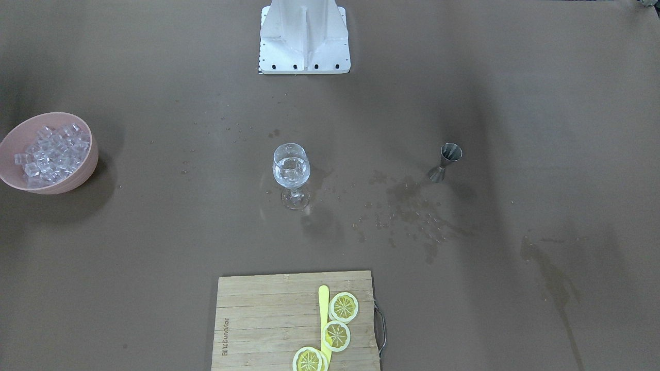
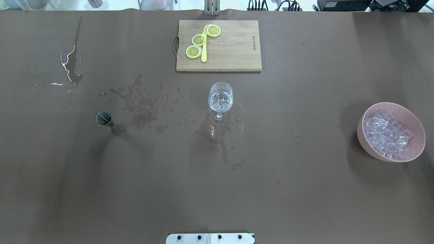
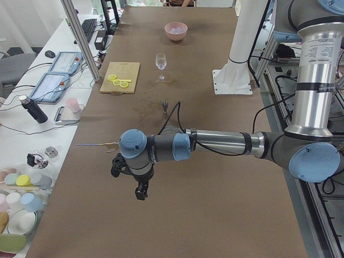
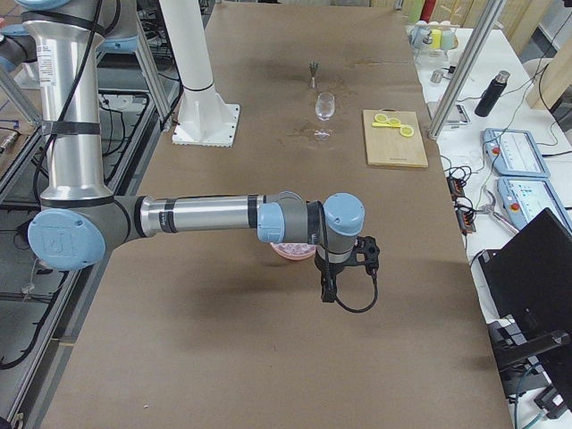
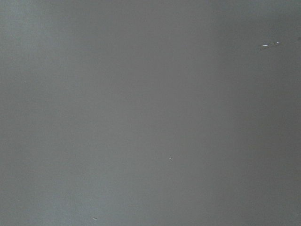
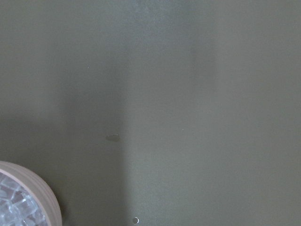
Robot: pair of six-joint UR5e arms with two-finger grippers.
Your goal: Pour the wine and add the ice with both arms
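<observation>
A wine glass (image 1: pixel 291 172) (image 2: pixel 220 100) stands mid-table with clear contents; no stream of wine shows. The ice (image 1: pixel 51 149) (image 2: pixel 386 134) is heaped in a pink bowl (image 1: pixel 88 166) (image 2: pixel 373 150) on the robot's right. A steel jigger (image 1: pixel 447 161) (image 2: pixel 104 118) stands on its left. Both arms are outside the overhead and front views. The left arm (image 3: pixel 215 142) hangs its gripper (image 3: pixel 141 191) over bare table, far from the jigger. The right arm (image 4: pixel 206 214) holds its gripper (image 4: pixel 328 290) just past the bowl, whose rim (image 6: pixel 44 193) shows in the right wrist view. I cannot tell either gripper's state.
A wooden cutting board (image 1: pixel 258 319) (image 2: pixel 234 51) with three lemon slices (image 1: pixel 336 336) and a yellow knife lies at the operators' edge. Dark wet stains (image 2: pixel 145 105) spread between jigger and glass. The white pedestal base (image 1: pixel 304 38) stands at the robot's side.
</observation>
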